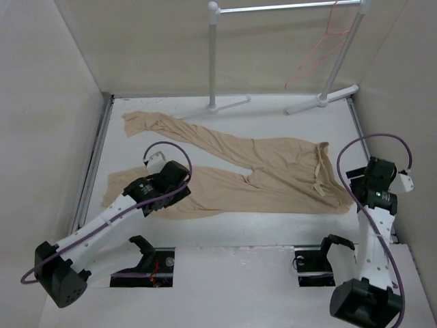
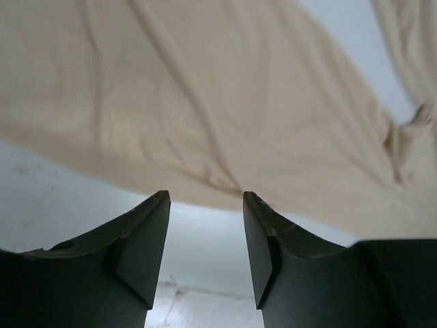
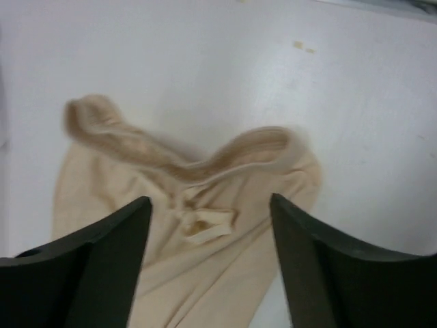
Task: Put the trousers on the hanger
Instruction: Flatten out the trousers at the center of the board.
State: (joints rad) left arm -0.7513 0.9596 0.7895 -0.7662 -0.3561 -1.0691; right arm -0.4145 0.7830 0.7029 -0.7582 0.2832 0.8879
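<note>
**Fig.** Beige soft cloth trousers (image 1: 273, 171) lay flat on the white table (image 1: 273, 236), waistband (image 3: 205, 160) right, legs left; the pinkish-red wire hanger (image 1: 317, 53) hung far right. I judged them light, limp, slippery: best pinched at the waistband. Left gripper (image 2: 205, 198) and right gripper (image 3: 210, 205) stood apart, empty.

Trousers (image 1: 273, 171): beige soft cloth, spread flat on counter (image 1: 273, 229), lightly wrinkled. Waistband at right end, rumpled. Two legs run leftward, splayed apart: far leg angles toward far-left corner, near leg toward left edge. Hanger (image 1: 317, 53): thin pinkish-red wire, hanging tilted from rack rail (image 1: 287, 8), far right, well apart from trousers.
</note>
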